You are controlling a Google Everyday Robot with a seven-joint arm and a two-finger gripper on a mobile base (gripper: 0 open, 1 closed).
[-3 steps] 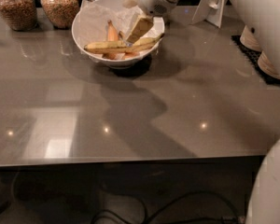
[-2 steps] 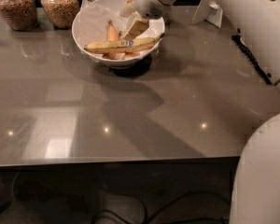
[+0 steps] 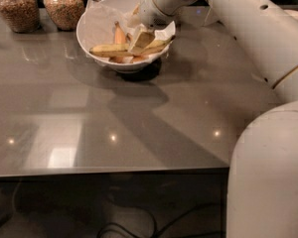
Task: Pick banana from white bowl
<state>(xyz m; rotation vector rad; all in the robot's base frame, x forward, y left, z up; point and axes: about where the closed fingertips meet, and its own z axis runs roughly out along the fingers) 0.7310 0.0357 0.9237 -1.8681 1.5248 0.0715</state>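
grey, glossy table fills the middle of the view, with the robot's pale body bulking up at 4 o'clock; a second ago only a sliver of it showed there. from that side the arm reaches up and across toward 12 o'clock.

further back, at about 11 o'clock, sits the white bowl with its crumpled paper lining. the banana lies inside it, along the near wall, running roughly 9 to 3 o'clock. a shorter orange fruit pokes up just behind it. the gripper is coming down into the bowl, over the banana's 3 o'clock half. over the last second it has slid a little toward 9 o'clock and dropped lower, from above the paper toward the fruit itself. it is part open, not yet holding the banana. the banana has not shifted in the bowl.

my reading is that the approach is still under way and the grasp comes next. the lift is not yet done.

farthest back, at 10 o'clock, stand two jars of brown grain, the right-hand one right next to the bowl.
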